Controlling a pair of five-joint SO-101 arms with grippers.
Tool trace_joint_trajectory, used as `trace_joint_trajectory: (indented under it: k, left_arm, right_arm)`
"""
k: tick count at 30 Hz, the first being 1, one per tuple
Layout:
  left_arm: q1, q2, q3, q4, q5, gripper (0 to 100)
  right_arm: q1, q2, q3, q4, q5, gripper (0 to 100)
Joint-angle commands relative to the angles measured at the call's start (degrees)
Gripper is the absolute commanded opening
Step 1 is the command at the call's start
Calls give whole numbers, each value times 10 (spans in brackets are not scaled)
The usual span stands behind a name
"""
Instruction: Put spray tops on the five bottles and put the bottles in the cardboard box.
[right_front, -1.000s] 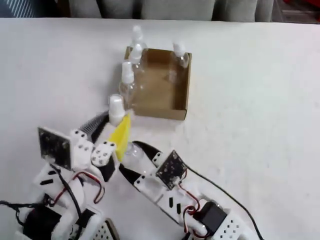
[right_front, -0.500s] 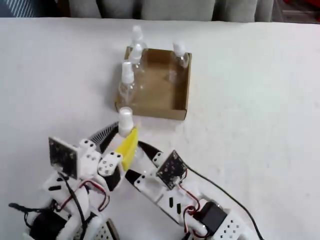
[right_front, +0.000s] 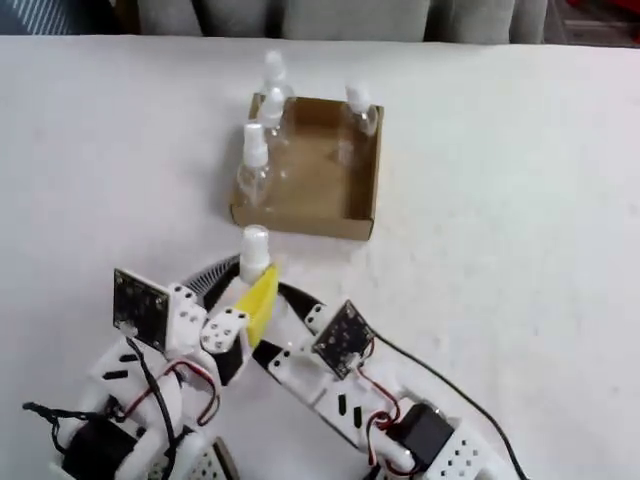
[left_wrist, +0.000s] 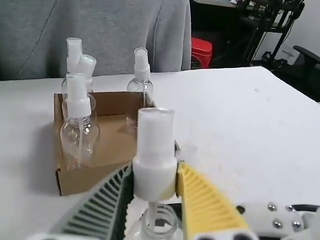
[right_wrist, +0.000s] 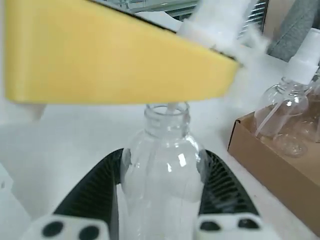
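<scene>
My left gripper (left_wrist: 154, 176), with one grey and one yellow finger (right_wrist: 110, 55), is shut on a white spray top (left_wrist: 154, 150) (right_front: 255, 250). The top stands upright, and its thin tube dips into the open neck of a clear bottle (left_wrist: 152, 222) right below. That bottle (right_wrist: 162, 165) is upright, clamped between the black fingers of my right gripper (right_wrist: 162, 161) (right_front: 278, 308). In the high view the yellow finger hides most of the bottle. Just beyond stands the cardboard box (right_front: 310, 215) (left_wrist: 85, 175), holding several clear bottles with spray tops (right_front: 254, 165) (left_wrist: 79, 125).
Both arms crowd the table's near edge, with their bases and cables (right_front: 400, 430) behind the grippers. The box's near wall (right_wrist: 270, 160) is a short way past the held bottle. White tabletop (right_front: 500, 200) stretches to the right of the box.
My left gripper has carried the spray top toward the near side and a little right, over the neck of the bottle. The right gripper and its bottle have stayed in place.
</scene>
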Motion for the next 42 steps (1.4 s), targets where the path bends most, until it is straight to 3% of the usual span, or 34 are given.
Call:
trace_joint_trajectory:
  k: [1, 20, 29, 42]
  left_arm:
    - [7, -2, -3, 13, 4, 22]
    - [6, -3, 36, -4, 3, 26]
    - [2, -3, 36, 33, 3, 283]
    - [-57, -3, 2, 42, -21, 286]
  right_arm:
    - [0, -7, 4, 3, 4, 15]
    - [0, -7, 4, 3, 4, 15]
    - [0, -7, 4, 3, 4, 15]
    - [15, -7, 4, 0, 4, 15]
